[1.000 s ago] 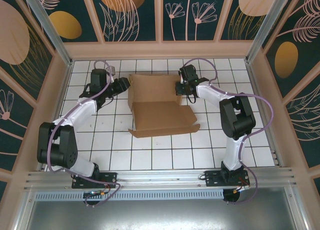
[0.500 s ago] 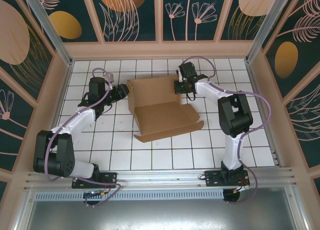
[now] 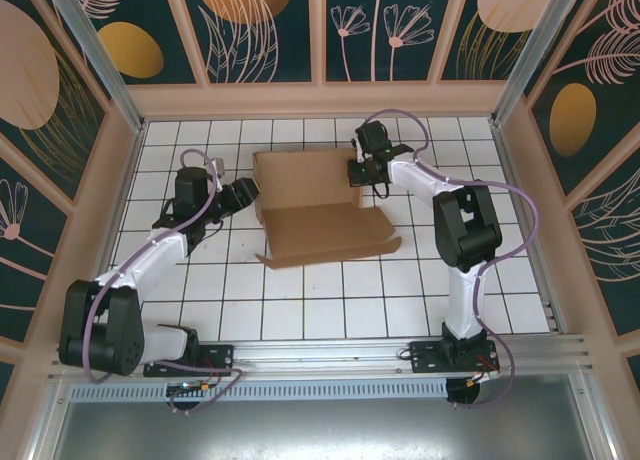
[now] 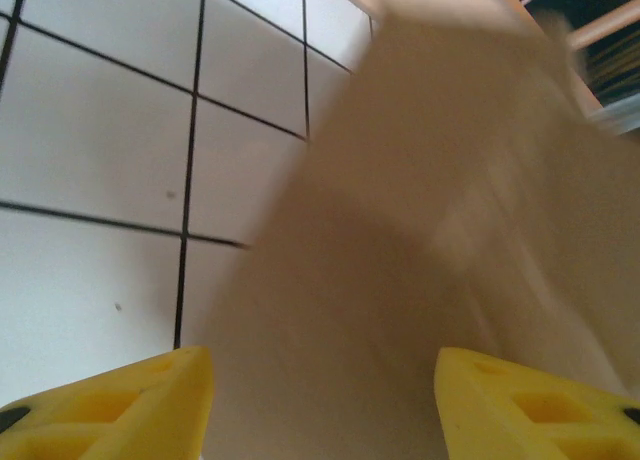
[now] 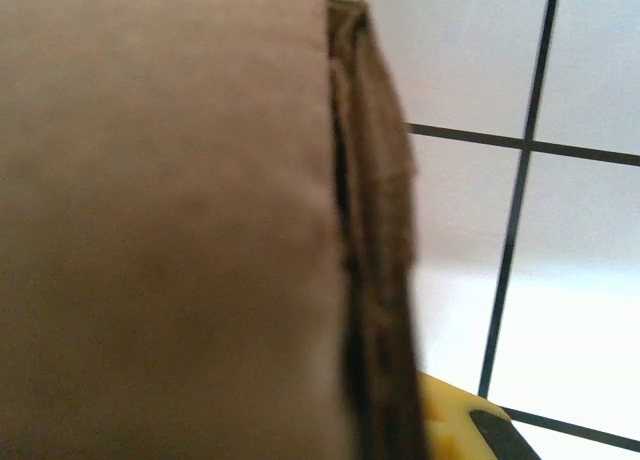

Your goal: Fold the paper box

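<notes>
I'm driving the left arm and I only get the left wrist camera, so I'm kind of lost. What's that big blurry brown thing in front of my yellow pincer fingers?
Observer: That's the paper box. From the top camera it is a partly folded brown cardboard sheet, lying toward the far middle of the tiled table.
Operator: Where am I on it?
Observer: Your left pincer is at the box's left edge, along its far half.
Operator: And what's the other arm doing?
Observer: The right pincer is shut on the box's right edge, straight across from yours.
</notes>
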Tool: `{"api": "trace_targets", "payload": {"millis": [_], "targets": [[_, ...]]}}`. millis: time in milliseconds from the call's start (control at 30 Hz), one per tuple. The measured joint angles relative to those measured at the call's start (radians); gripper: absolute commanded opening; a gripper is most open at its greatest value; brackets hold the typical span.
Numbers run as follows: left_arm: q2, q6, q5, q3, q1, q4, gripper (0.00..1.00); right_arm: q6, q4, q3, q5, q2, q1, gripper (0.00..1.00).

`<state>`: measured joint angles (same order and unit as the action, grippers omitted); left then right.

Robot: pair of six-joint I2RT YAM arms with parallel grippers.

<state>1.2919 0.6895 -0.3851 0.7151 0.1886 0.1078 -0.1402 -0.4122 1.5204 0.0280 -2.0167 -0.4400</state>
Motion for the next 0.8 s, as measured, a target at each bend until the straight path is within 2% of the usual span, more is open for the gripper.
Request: {"api": "trace_targets", "payload": {"millis": [167, 333, 633, 800], "targets": [[-0.096, -0.001, -0.022, -0.058, 0.008, -0.019, 0.62, -0.008, 0.068, -0.066, -0.001, 0.036, 0.001, 0.0], [-0.098, -0.025, 0.005, -0.072, 0.008, -0.064, 0.6, -0.019, 0.158, -0.15, -0.005, 0.08, -0.001, 0.0], [-0.035, -0.127, 0.142, 0.041, 0.008, -0.146, 0.54, -0.015, 0.245, -0.215, -0.045, 0.111, -0.029, 0.0], [-0.149, -0.158, 0.274, 0.043, 0.009, -0.166, 0.45, -0.015, 0.282, -0.254, -0.066, 0.131, -0.033, 0.0]]}}
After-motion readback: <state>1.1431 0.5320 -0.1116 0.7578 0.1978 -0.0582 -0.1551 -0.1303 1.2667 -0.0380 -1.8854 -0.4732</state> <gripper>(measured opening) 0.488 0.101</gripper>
